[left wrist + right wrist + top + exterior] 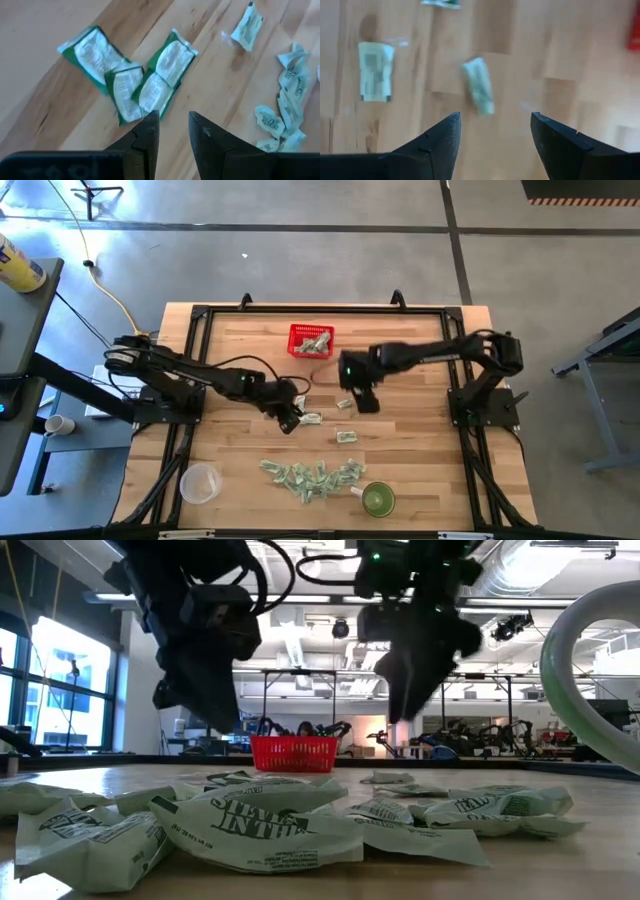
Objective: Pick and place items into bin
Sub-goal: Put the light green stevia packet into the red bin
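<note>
The bin, a small red basket [311, 340] [293, 752], stands on the table's far middle with a few items in it. Green-and-white items lie loose on the wood: a cluster of three [135, 75] [310, 418], one [479, 85] [345, 403], another [347, 437], and a pile [310, 477] near the front edge. My left gripper [174, 132] [292, 420] hovers open just short of the cluster. My right gripper [492, 130] [365, 402] hangs open above the single item, clear of it.
A round green cup [378, 500] stands at the front right of the pile and a clear plastic cup [200, 483] at the front left. A black frame [300, 310] rims the table. Bare wood lies between the basket and the loose items.
</note>
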`<move>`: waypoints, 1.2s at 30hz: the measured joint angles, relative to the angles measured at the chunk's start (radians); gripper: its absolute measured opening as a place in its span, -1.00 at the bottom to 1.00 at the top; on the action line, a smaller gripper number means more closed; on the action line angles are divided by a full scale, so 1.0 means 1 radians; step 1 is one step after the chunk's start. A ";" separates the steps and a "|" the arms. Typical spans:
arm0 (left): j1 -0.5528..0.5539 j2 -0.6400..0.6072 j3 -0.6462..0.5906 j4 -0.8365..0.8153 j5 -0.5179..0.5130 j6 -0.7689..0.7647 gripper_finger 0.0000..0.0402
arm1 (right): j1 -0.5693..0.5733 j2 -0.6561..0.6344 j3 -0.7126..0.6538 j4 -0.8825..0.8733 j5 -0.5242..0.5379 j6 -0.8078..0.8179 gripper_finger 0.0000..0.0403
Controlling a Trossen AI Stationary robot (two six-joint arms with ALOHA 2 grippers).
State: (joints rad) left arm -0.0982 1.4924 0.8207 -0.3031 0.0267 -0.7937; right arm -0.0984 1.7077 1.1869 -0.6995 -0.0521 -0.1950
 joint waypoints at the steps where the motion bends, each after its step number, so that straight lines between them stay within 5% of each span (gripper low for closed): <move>1: 0.000 -0.001 0.000 -0.004 0.003 0.000 -0.31 | 0.016 0.004 -0.027 0.048 0.017 0.024 0.15; 8: -0.015 -0.001 0.001 0.013 0.027 0.003 -0.31 | 0.073 0.036 -0.157 0.371 0.070 0.086 0.15; 13: -0.028 -0.028 0.001 0.016 0.033 -0.002 -0.31 | 0.071 0.081 -0.190 0.396 0.056 0.081 0.15; 19: -0.080 -0.071 0.001 -0.030 -0.076 -0.036 -0.31 | 0.072 0.117 -0.188 0.413 0.096 0.095 0.13; 23: -0.095 -0.098 0.001 -0.125 -0.118 -0.075 -0.31 | 0.071 0.123 -0.185 0.375 0.117 0.136 -0.11; 30: -0.093 -0.162 0.001 -0.396 -0.201 -0.176 -0.31 | 0.057 0.126 -0.158 0.334 0.118 0.179 -0.92; 36: -0.131 -0.275 0.001 -0.644 -0.149 -0.334 -0.31 | -0.001 0.090 0.040 0.328 0.226 0.290 -0.98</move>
State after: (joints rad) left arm -0.2291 1.2175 0.8219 -0.9470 -0.1219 -1.1272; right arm -0.0998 1.7977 1.2274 -0.3717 0.1738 0.0954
